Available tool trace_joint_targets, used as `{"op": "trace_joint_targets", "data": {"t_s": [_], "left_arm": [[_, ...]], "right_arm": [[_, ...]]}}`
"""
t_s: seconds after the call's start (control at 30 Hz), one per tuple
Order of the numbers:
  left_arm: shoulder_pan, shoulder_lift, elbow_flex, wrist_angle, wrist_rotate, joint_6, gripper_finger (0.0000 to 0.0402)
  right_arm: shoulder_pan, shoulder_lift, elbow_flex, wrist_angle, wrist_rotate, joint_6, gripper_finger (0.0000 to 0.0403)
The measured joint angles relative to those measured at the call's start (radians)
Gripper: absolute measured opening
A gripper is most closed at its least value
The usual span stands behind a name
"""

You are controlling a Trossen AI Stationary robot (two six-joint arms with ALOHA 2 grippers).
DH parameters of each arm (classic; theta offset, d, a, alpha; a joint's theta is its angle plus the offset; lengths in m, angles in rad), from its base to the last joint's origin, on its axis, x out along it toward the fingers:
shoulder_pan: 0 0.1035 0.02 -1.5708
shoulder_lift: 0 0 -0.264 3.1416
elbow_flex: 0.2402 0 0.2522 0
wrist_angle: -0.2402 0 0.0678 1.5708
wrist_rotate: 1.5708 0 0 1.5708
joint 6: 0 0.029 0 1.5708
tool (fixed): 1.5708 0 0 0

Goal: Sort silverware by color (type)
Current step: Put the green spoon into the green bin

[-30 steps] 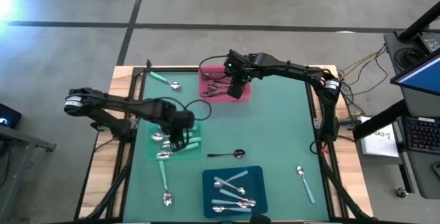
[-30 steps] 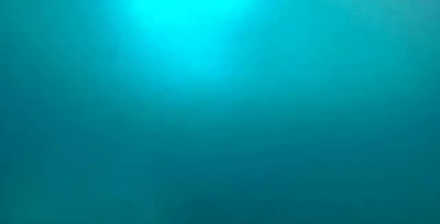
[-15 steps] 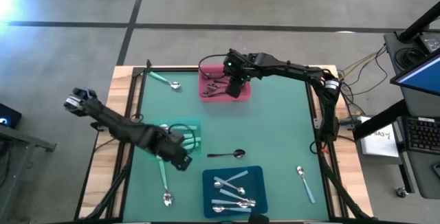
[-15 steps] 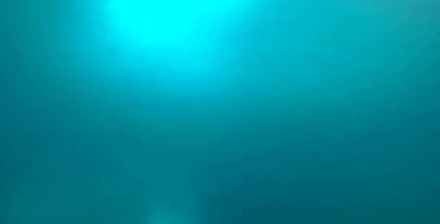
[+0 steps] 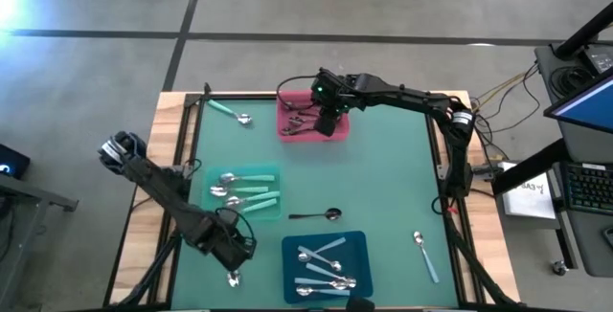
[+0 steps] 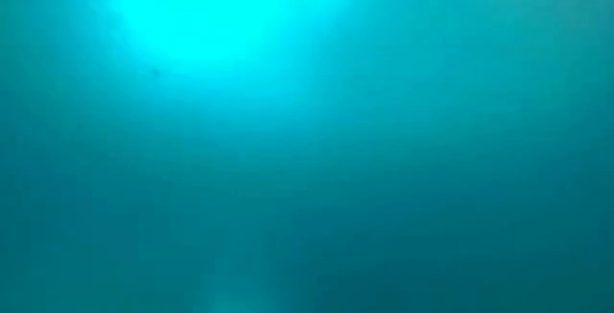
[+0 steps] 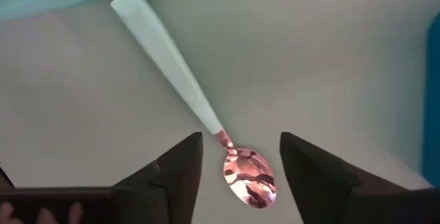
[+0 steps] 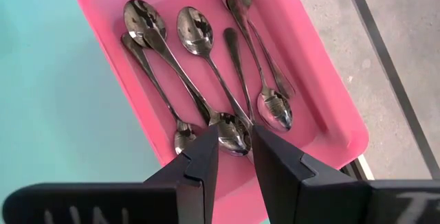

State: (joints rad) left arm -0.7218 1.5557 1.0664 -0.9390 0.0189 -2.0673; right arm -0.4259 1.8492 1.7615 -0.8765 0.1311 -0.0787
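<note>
A mint-handled spoon (image 7: pixel 206 107) lies flat on the green mat near the table's front left; in the high view only its bowl (image 5: pixel 233 278) shows past my left gripper (image 5: pixel 232 253). My left gripper (image 7: pixel 240 141) is open above it, one finger on each side of the spoon's neck and bowl, touching neither. The green tray (image 5: pixel 271 207) holds several mint spoons. My right gripper (image 8: pixel 234 152) hovers over the pink tray (image 8: pixel 103 11), which holds several dark metal spoons. Its fingers stand a narrow gap apart with nothing between them. The low view shows only a teal blur.
A blue tray (image 5: pixel 356 245) with several pale blue spoons lies at the front middle. Loose on the mat are a dark spoon (image 5: pixel 316 214), a mint spoon (image 5: pixel 230 113) at the far left and a pale blue spoon (image 5: pixel 424 255) at the front right.
My left gripper has gone from above the green tray toward the table's near edge and now stands over the mint spoon lying there. Most of the green tray with its spoons has come into view.
</note>
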Motion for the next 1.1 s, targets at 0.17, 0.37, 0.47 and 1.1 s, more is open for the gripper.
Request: {"op": "trace_joint_targets", "data": {"t_s": [0.17,0.37,0.47,1.1], "left_arm": [[-0.031,0.049,0.0,-0.001,0.002,-0.038,0.0209],[-0.039,0.122,-0.001,0.0,0.025,-0.03,0.0215],[-0.039,0.147,-0.001,0.0,0.026,-0.024,0.0215],[-0.039,0.258,-0.006,0.042,-0.006,0.001,0.0184]], "right_arm": [[0.0,0.0,0.0,0.0,0.0,0.0,0.0079],[0.0,0.0,0.0,0.0,0.0,0.0,0.0079],[0.0,0.0,0.0,0.0,0.0,0.0,0.0079],[0.0,0.0,0.0,0.001,0.0,0.0,0.0079]]}}
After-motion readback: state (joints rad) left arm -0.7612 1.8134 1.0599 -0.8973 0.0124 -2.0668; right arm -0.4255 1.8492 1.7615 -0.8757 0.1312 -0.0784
